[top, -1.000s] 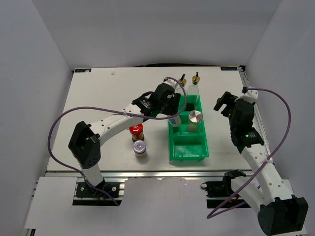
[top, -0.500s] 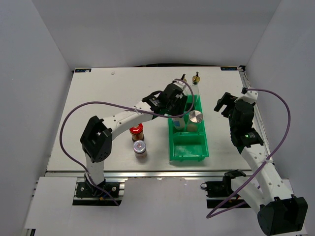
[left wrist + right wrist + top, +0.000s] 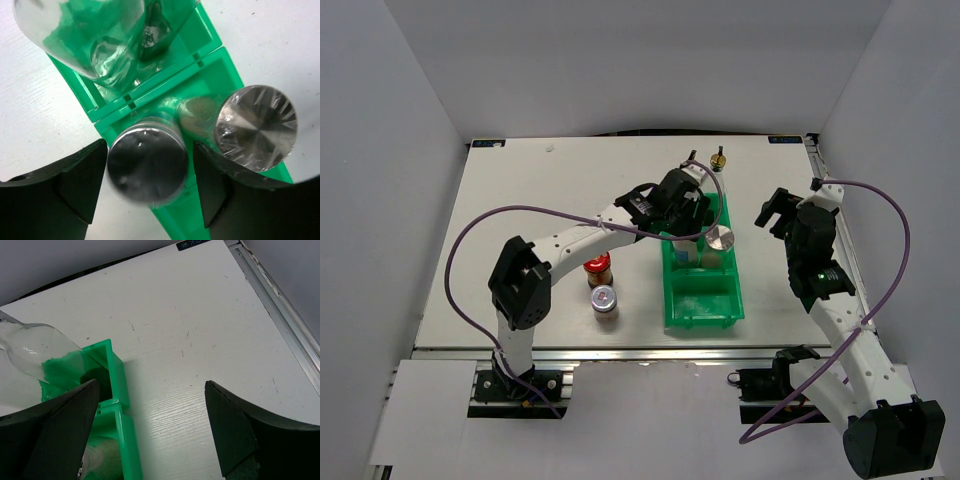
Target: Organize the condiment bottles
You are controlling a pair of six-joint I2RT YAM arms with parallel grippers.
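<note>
**1. Left end effector**
- It is positioned over the green bin, with its jaws flanking a silver-lidded jar.
- In the wrist view, a thin strip of green shows between the jar and the jaw at 3 o'clock. No gap is visible at the 9 o'clock jaw.
- The jar is free, not clamped: the jaws are opening.

**2. Jar location**
- The jar stands upright in the middle compartment of the bin, just beside a second silver-lidded jar at its 3 o'clock.
- A tall glass bottle occupies the compartment at 12 o'clock, beyond the divider.

**3. Governing relation**
- The jar's long axis is vertical and runs along the wrist camera's line of sight, so the lid is seen face-on.
- The jar lies directly below the end effector, centred between the jaws.
- Judgement: withdraw straight up along that axis. Drift toward 3 o'clock risks knocking the neighbouring jar.

**4. Right end effector**
- Its jaws are wide apart and empty. It hovers at 3 o'clock of the bin.

**5. Outstanding items**
- A red-capped jar and a loose silver-lidded jar stand on the desk at 9 o'clock of the bin.
- The left arm is nearer and is the likely choice for both.
</note>
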